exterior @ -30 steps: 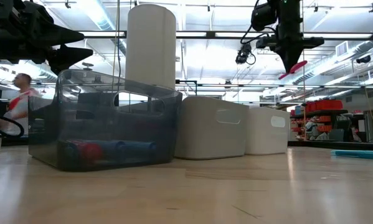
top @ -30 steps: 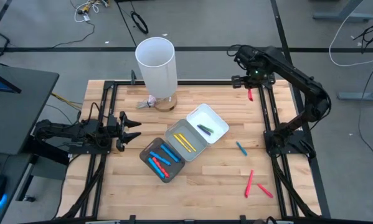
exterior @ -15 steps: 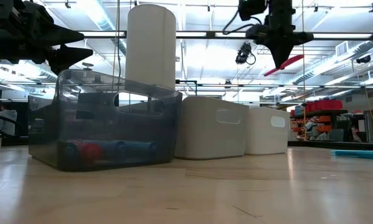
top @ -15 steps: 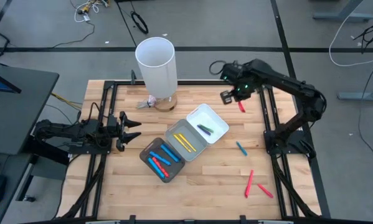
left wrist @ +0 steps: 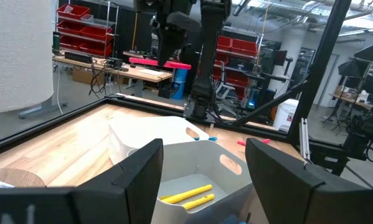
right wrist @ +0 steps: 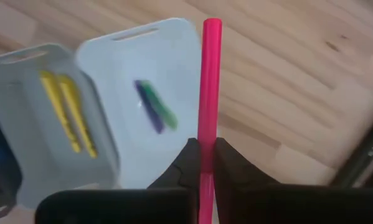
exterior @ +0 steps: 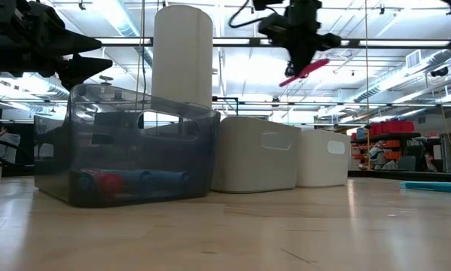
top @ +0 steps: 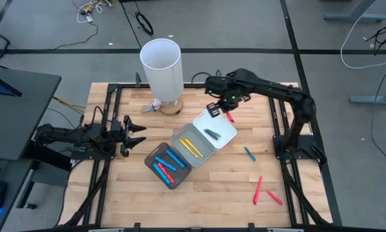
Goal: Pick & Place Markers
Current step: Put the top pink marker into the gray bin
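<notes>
My right gripper [top: 223, 108] hangs high over the far rim of the white tray [top: 226, 136], pointing down, shut on a red marker [right wrist: 210, 81]. The white tray holds a green and a dark purple marker [top: 212, 134]. Next to it, the grey tray [top: 180, 136] holds two yellow markers [top: 191, 146], and the dark tray [top: 155, 152] holds blue and red markers [top: 167, 164]. One blue marker [top: 249, 153] and two red markers [top: 258, 189] lie flat on the wood at the right. My left gripper [top: 138, 131] waits open at the table's left. My right gripper pinches the red marker's shaft [right wrist: 205, 140] between its two fingers, coming from above and pointing down. Most of the marker's length sticks out to one side of the fingers [exterior: 297, 56]. It is lifted clear, slanting a little from level [exterior: 309, 70].
A tall white cylinder [top: 162, 67] stands on a round wooden base at the far edge, left of the trays. A black frame [top: 279, 122] runs around the tabletop. Bare wood lies near the front edge and between the trays and the loose markers.
My right gripper has swung from the table's far right corner toward the left, along the far edge, to above the white tray. It has rolled somewhat about its downward line and stayed shut. The red marker has travelled with it, high and clear.
</notes>
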`<act>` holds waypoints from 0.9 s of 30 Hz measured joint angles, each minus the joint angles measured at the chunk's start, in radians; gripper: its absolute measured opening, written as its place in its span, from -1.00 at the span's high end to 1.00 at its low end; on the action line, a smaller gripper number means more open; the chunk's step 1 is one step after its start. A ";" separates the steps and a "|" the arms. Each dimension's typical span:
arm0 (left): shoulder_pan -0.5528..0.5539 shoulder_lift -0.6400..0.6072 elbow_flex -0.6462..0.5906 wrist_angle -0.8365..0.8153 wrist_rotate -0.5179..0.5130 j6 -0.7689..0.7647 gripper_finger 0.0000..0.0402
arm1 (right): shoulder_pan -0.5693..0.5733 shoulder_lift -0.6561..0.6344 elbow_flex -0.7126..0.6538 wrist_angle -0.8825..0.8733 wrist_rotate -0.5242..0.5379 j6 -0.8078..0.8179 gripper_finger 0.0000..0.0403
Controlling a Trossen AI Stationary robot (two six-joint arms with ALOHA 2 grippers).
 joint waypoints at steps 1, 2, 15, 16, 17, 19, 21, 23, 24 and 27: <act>0.000 0.000 0.000 0.000 0.000 0.001 -0.16 | 0.008 0.020 0.024 -0.003 -0.007 -0.001 0.94; 0.000 0.000 0.000 0.000 0.000 0.001 -0.16 | 0.015 0.037 0.045 -0.003 -0.014 -0.001 0.94; 0.000 0.000 0.000 0.000 0.000 0.000 -0.16 | 0.114 0.222 0.260 -0.003 -0.064 0.020 0.94; 0.000 0.000 0.000 0.000 0.000 0.000 -0.16 | 0.121 0.233 0.274 -0.004 -0.071 0.024 0.94; 0.000 0.000 0.000 0.000 0.000 0.000 -0.16 | 0.127 0.242 0.286 -0.003 -0.080 0.025 0.94; 0.000 0.000 0.000 0.000 0.000 0.000 -0.16 | 0.142 0.265 0.310 -0.004 -0.093 0.026 0.94; 0.000 0.000 0.000 0.000 0.000 0.000 -0.16 | 0.157 0.285 0.334 -0.003 -0.104 0.034 0.94; 0.000 0.000 0.000 0.000 0.000 0.001 -0.16 | 0.170 0.301 0.356 -0.005 -0.107 0.043 0.94; 0.000 0.000 0.000 0.000 0.000 0.000 -0.16 | 0.176 0.310 0.369 -0.004 -0.110 0.045 0.94; 0.000 0.000 0.000 0.000 0.000 0.000 -0.16 | 0.194 0.340 0.401 -0.004 -0.124 0.048 0.94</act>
